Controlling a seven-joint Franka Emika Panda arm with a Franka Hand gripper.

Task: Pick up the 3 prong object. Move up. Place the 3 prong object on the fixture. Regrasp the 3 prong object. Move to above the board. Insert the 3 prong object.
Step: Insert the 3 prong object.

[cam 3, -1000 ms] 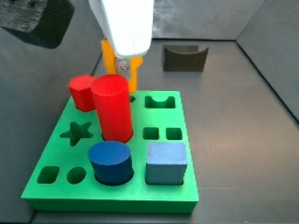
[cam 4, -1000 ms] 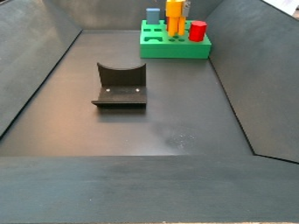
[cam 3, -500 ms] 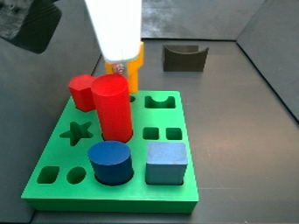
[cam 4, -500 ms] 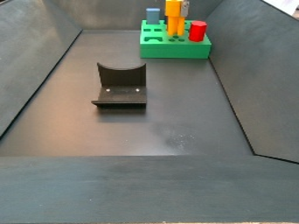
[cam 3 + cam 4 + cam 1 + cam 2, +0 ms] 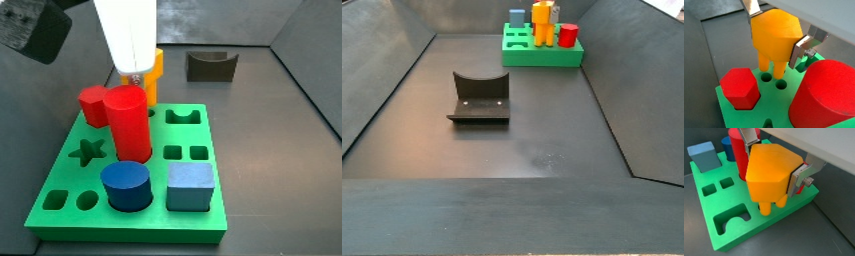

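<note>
My gripper [image 5: 779, 35] is shut on the orange 3 prong object [image 5: 776, 31], its silver fingers [image 5: 806, 46] pressing two opposite sides. The piece hangs upright with its prongs [image 5: 765, 63] down, just above small round holes [image 5: 765, 77] at the far end of the green board [image 5: 737, 114]. In the other wrist view the gripper [image 5: 774, 165] holds the 3 prong object [image 5: 769, 175] over the board [image 5: 731, 235] edge. Both side views show the gripper [image 5: 134, 75] [image 5: 543, 12], the 3 prong object [image 5: 152, 82] [image 5: 543, 24] and the board [image 5: 80, 205] [image 5: 543, 55]. The dark fixture [image 5: 211, 66] [image 5: 478, 98] stands apart on the floor.
On the board stand a tall red cylinder [image 5: 127, 120] and a red hexagonal piece [image 5: 91, 105] close beside the held piece, plus a blue cylinder [image 5: 127, 185] and a blue cube [image 5: 191, 187] at the near end. Dark sloping walls [image 5: 382, 90] enclose the floor.
The gripper has shifted slightly left in a side view and lowered a little with the 3 prong object over the board's far end. Nothing else moved.
</note>
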